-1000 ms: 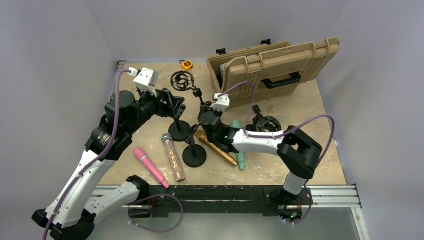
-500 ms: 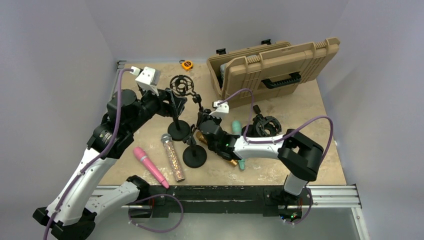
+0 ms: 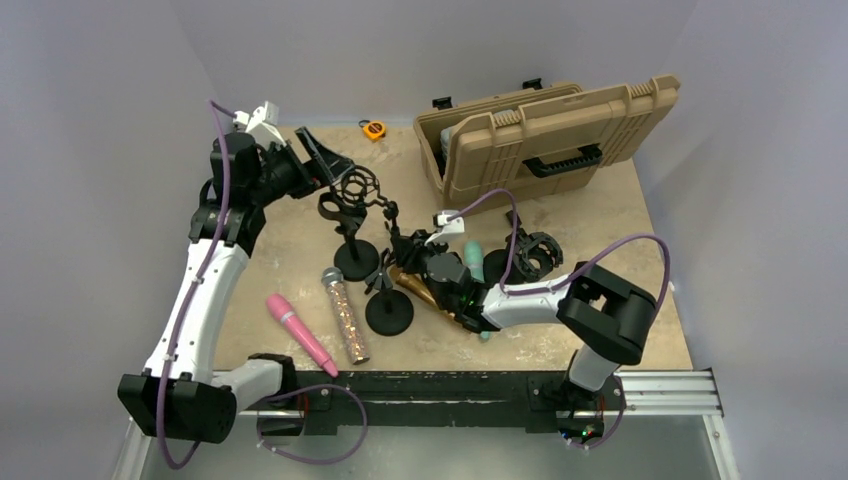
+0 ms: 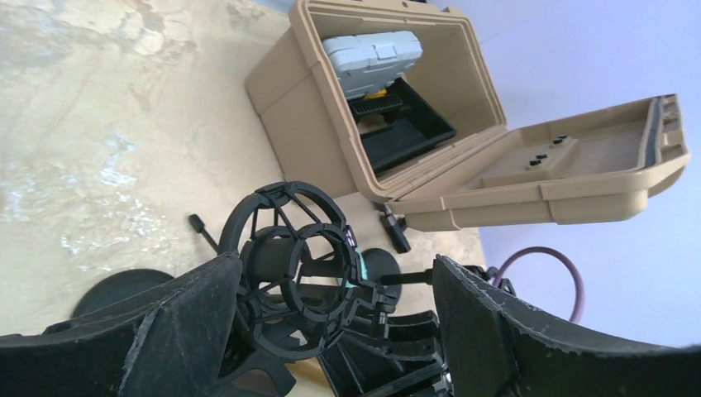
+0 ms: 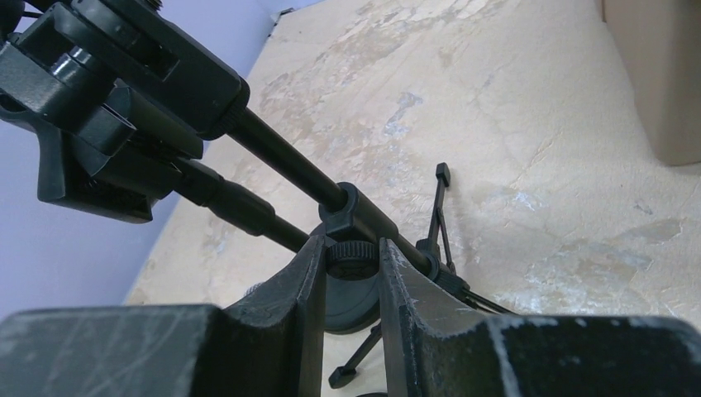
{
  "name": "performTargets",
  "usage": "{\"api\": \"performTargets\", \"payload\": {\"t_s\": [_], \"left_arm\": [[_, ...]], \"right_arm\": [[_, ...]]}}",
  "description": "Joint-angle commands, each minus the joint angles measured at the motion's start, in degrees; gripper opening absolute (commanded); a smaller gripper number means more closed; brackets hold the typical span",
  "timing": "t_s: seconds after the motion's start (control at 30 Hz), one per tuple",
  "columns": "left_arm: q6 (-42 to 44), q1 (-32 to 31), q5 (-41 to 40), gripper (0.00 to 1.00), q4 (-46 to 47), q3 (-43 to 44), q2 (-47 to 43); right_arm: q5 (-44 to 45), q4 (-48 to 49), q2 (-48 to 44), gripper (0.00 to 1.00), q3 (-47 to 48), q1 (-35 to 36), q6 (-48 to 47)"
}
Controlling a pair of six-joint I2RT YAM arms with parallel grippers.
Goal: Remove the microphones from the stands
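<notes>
A black stand [image 3: 357, 262] carries an empty black shock mount [image 3: 360, 187]; no microphone sits in it. A second stand base [image 3: 389, 312] is close in front. Four microphones lie on the table: pink [image 3: 299, 334], glitter [image 3: 346, 318], gold [image 3: 432, 297] and teal [image 3: 474, 262]. My left gripper [image 3: 335, 162] is open with the shock mount [image 4: 291, 266] between its fingers [image 4: 186, 322], not touching. My right gripper [image 3: 399, 250] is shut on the stand's knurled knob [image 5: 354, 253] at the pole joint [image 5: 364, 213].
An open tan case [image 3: 540, 135] stands at the back right and also shows in the left wrist view [image 4: 388, 99]. A second shock mount [image 3: 537, 252] lies right of the teal microphone. A small orange tape measure [image 3: 374, 129] lies at the back.
My left arm has swung down and back to the left, and its gripper now sits open around the shock mount. The shock mount has dropped lower. My right gripper has shifted slightly down-left on the stand.
</notes>
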Motion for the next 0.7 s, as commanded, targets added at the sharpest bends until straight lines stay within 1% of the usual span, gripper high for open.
{"api": "performTargets", "payload": {"t_s": [0.0, 0.03, 0.1, 0.17, 0.27, 0.33, 0.43, 0.47, 0.5, 0.57, 0.67], "left_arm": [[-5.00, 1.97, 8.58, 0.82, 7.97, -1.41, -0.70], [-4.48, 2.09, 7.09, 0.82, 7.93, -1.37, -0.85], [-3.99, 2.38, 6.69, 0.81, 7.80, -1.08, 0.06], [-3.54, 2.37, 8.69, 0.78, 7.67, -0.25, 2.63], [-1.53, 2.39, 13.20, 0.71, 6.53, 2.30, 7.59], [0.48, 2.40, 14.17, 0.70, 4.85, 3.51, 9.50], [3.76, 2.39, 13.20, 0.74, 2.58, 2.95, 10.15], [4.21, 2.31, 14.01, 0.74, 2.98, 2.39, 10.41], [4.17, 2.31, 15.35, 0.72, 3.27, 1.96, 10.99], [3.11, 2.23, 18.05, 0.65, 5.76, 0.49, 11.39], [1.63, 2.09, 21.06, 0.56, 9.15, -0.81, 11.04]], "right_arm": [[-2.96, 1.68, -2.22, 0.00, -1.90, -1.68, -2.62], [-3.35, 2.25, -2.90, 0.00, -2.30, -2.12, -3.28], [-4.01, 3.76, -4.20, 0.00, -3.07, -2.87, -4.94], [-4.29, 5.03, -5.26, 0.00, -3.89, -3.26, -6.18], [-4.61, 6.08, -5.88, 0.00, -4.54, -3.84, -7.21], [-4.63, 6.23, -5.82, 0.00, -4.55, -4.30, -7.53], [-4.59, 6.22, -5.87, 0.00, -4.41, -4.70, -7.69], [-4.63, 6.23, -5.97, 0.01, -4.38, -4.72, -7.69], [-4.71, 6.16, -6.00, 0.01, -4.29, -4.72, -7.71], [-4.69, 5.67, -5.98, 0.04, -4.09, -4.69, -7.70], [-4.23, 4.66, -6.07, 0.15, -3.95, -4.74, -7.03]]}}
